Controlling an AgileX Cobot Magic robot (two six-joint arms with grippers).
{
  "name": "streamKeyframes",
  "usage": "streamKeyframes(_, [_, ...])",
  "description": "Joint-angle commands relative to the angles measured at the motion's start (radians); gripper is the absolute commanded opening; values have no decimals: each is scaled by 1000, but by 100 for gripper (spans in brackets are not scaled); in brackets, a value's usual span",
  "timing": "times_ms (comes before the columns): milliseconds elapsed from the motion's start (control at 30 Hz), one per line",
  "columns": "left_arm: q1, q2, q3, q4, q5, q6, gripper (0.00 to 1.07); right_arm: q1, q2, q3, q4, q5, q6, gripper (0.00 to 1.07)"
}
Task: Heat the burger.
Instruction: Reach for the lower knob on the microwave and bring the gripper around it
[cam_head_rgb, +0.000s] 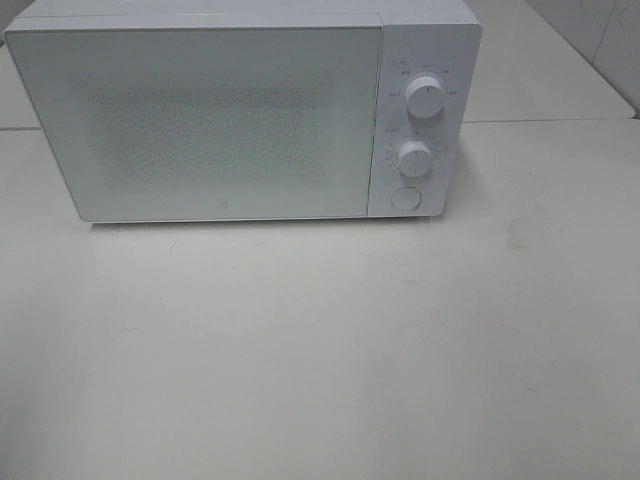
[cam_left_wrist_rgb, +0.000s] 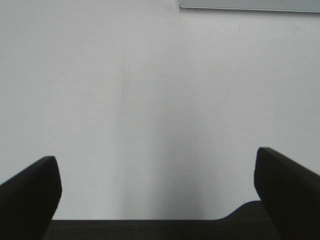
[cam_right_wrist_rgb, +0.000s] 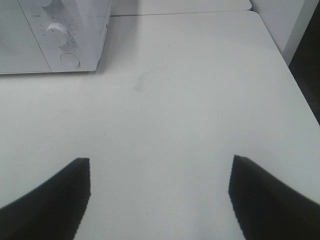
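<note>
The burger is out of view in every frame. A white microwave (cam_head_rgb: 240, 110) stands at the back of the table with its door shut; two round knobs (cam_head_rgb: 424, 98) and a round button (cam_head_rgb: 405, 197) sit on its right panel. Neither arm shows in the exterior high view. In the left wrist view my left gripper (cam_left_wrist_rgb: 157, 175) is open over bare white tabletop, nothing between its dark fingers (cam_left_wrist_rgb: 30, 192). In the right wrist view my right gripper (cam_right_wrist_rgb: 160, 185) is open and empty too, with the microwave's (cam_right_wrist_rgb: 55, 35) control side ahead of it.
The white table (cam_head_rgb: 330, 350) spreads in front of the microwave. Its right edge (cam_right_wrist_rgb: 300, 95) drops off beside a white wall. A seam between table sections (cam_head_rgb: 540, 121) runs behind the microwave. A corner of the microwave (cam_left_wrist_rgb: 250, 5) shows in the left wrist view.
</note>
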Motion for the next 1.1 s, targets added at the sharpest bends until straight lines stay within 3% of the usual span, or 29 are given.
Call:
streamKeyframes(33, [3, -90, 39, 1, -20, 1, 98, -6, -27, 5, -10, -6, 4, 76])
streamKeyframes(200, [3, -322, 100, 2, -21, 1, 98, -6, -27, 5, -10, -6, 4, 76])
streamKeyframes(400, [2, -471, 106, 13, -14, 2, 98, -6, -27, 5, -10, -6, 4, 76])
streamKeyframes(1100, [2, -448, 106, 13, -14, -1, 98, -6, -22, 5, -8, -6, 5, 76])
